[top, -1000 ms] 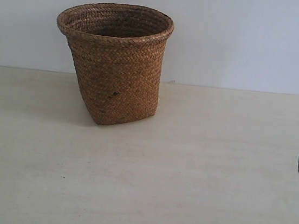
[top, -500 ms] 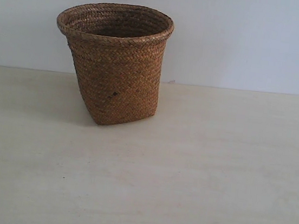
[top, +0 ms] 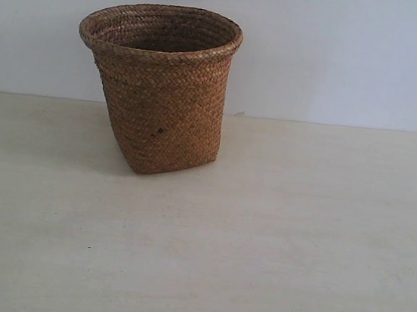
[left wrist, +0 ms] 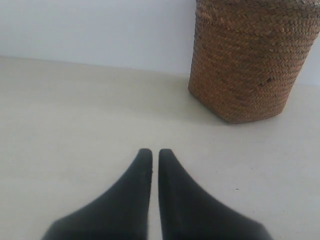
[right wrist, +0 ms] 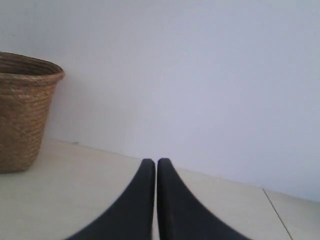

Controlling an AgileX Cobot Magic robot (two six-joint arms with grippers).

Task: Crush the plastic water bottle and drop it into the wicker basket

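Pale desk (top: pixel 273 248) is carrying the wicker basket (top: pixel 159 89) at eleven o'clock; my left pincer (left wrist: pixel 151 152) and right pincer (right wrist: pixel 156 162) are sitting closed.

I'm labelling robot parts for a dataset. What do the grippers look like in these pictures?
The left gripper and the right gripper look alike. Each has two matte black fingers, broad at the base, with outer edges that curve inward to narrow, rounded tips and straight inner edges. No cables, markings or labels show. Nothing of the robot beyond the fingers is in view.
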